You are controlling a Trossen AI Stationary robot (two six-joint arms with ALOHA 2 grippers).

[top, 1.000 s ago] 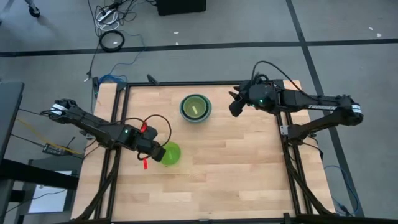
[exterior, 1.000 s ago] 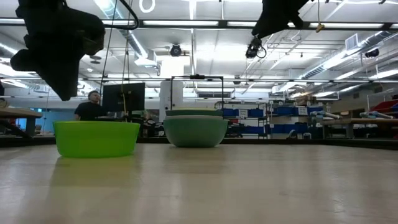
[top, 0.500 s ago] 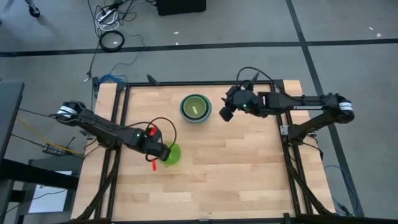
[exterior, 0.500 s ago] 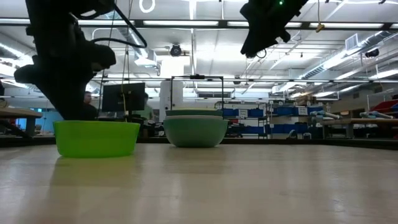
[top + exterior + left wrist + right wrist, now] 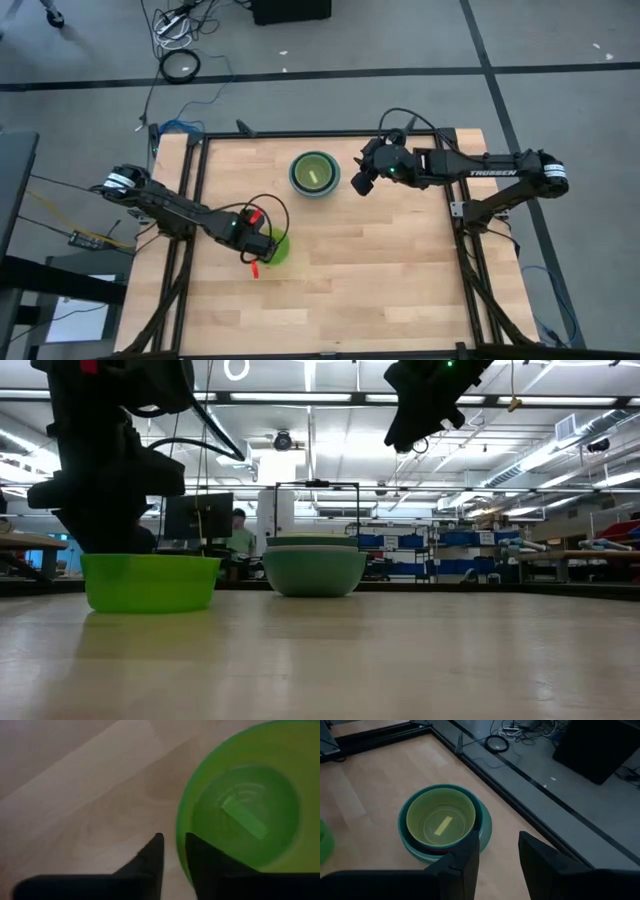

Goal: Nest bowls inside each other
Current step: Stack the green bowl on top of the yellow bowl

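A lime-green bowl (image 5: 278, 249) (image 5: 150, 582) stands upright on its base at the wooden table's left. My left gripper (image 5: 174, 840) (image 5: 262, 244) points down over its left rim (image 5: 178, 845), open, with one finger outside the bowl and one inside. A stack of nested bowls (image 5: 315, 173) (image 5: 314, 569) rests on the table at the far middle, with a sage-green bowl outermost and a yellow-green one (image 5: 440, 820) innermost. My right gripper (image 5: 497, 852) (image 5: 360, 184) hangs open in the air just right of the stack, holding nothing. My left gripper comes at the lime-green bowl from above, its fingers (image 5: 197, 857) astride the rim's left part (image 5: 178, 845), one inside the hollow and one outside. I cannot tell whether either finger touches the wall. The bowl sits flat on the table.
Bare wood (image 5: 380, 270) lies open across the table's near and right parts. Dark frame rails (image 5: 300, 133) run along the table's edges. A person (image 5: 238, 535) sits in the room behind the table.
My left gripper has gone down and a little toward the table's right, from above the lime-green bowl's left side to astride its rim. My right gripper moved down and toward the stack, then kept still.
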